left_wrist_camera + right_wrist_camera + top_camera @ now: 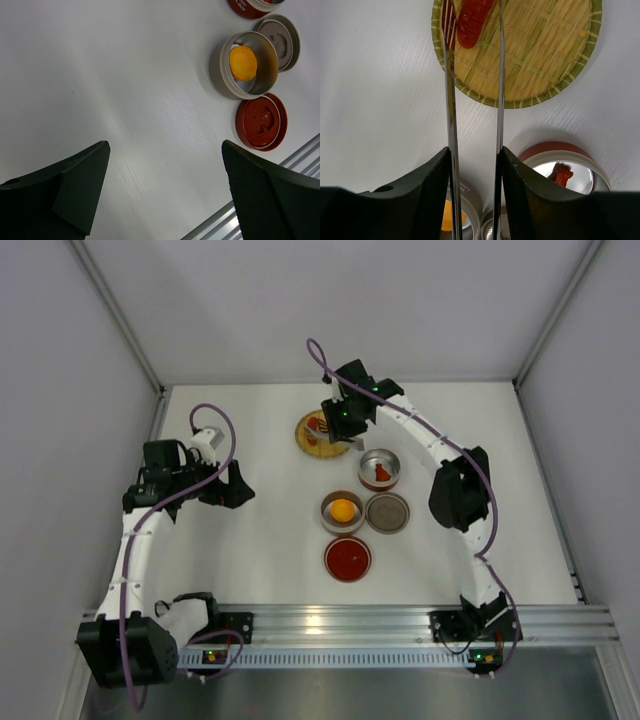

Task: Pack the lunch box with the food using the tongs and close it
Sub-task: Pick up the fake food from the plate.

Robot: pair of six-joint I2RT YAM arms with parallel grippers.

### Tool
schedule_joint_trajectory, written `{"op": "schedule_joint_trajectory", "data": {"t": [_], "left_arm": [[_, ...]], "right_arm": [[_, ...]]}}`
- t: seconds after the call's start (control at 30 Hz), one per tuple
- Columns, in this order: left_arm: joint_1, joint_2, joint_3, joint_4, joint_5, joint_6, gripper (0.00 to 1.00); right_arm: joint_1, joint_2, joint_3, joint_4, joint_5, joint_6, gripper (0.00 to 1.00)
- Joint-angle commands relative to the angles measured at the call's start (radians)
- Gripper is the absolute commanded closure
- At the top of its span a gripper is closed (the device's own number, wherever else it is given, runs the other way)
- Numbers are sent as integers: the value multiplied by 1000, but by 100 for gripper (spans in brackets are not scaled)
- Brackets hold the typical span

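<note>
One view, right wrist, shows tongs [451, 110] flanking red piece [470, 22]

the white table [250, 540] carries a woven plate [545, 55], two open tins [327, 510] [396, 468], a grey lid [388, 512] and a red lid [348, 558].

A white bench [260, 540] fills a booth of plain pale grey walls [60, 360], with slim metal posts [115, 312] in the back corners. A ribbed aluminium rail [330, 622] runs along its near edge. The light is soft and even.
</note>
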Motion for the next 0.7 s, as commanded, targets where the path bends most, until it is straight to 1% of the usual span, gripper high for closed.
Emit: {"op": "schedule_joint_trajectory", "data": {"t": [0.0, 0.17, 0.4, 0.63, 0.67], "left_arm": [[0, -16, -5, 47, 3, 9, 2], [-1, -15, -6, 50, 5, 12, 2], [-1, -9, -12, 44, 5, 24, 2], [0, -1, -12, 50, 8, 24, 2], [-1, -1, -11, 49, 6, 25, 2]], "right_arm": [[23, 16, 69, 59, 14, 26, 57], [26, 50, 92, 53, 29, 29, 57], [26, 79, 113, 50, 11, 29, 58], [15, 50, 84, 46, 11, 20, 65], [9, 35, 76, 46, 6, 14, 68]]}}
